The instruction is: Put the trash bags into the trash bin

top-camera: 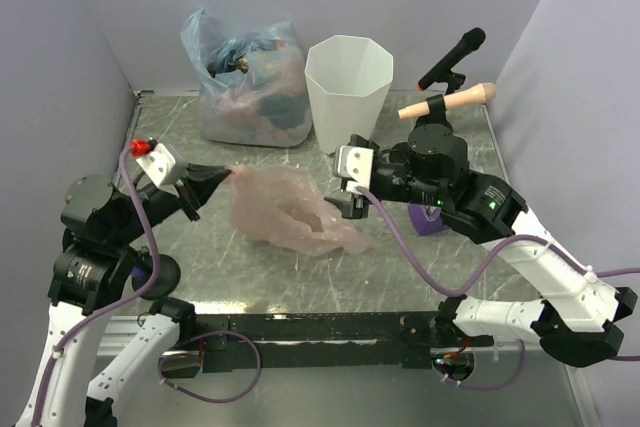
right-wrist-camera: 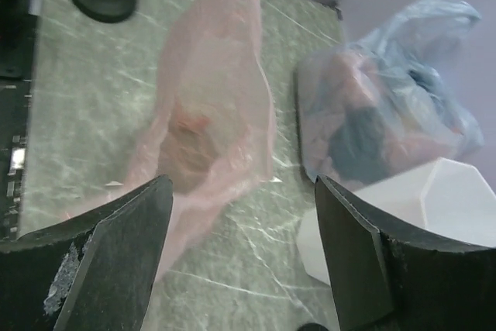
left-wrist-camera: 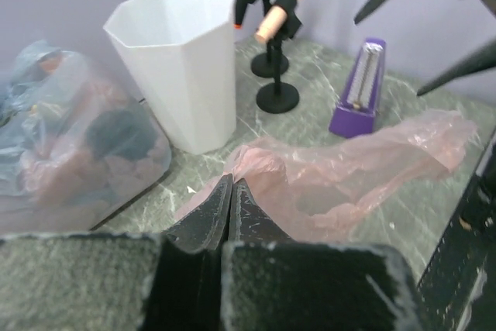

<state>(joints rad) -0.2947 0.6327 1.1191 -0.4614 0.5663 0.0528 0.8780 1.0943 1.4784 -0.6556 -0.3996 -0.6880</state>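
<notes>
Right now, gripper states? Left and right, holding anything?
Left gripper: closed, pinching the edge of the pink bag.
Right gripper: open, gripping nothing; the pink bag lies beneath its spread fingers.

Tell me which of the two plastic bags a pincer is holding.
The flat pink bag: the left pincer is shut on its corner. The stuffed bluish bag stands untouched at the back beside the white bin.

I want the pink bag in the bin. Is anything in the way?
Nothing on the table sits between the pink bag and the trash bin. Only the open right pincer hangs there, by the bag's right end.
</notes>
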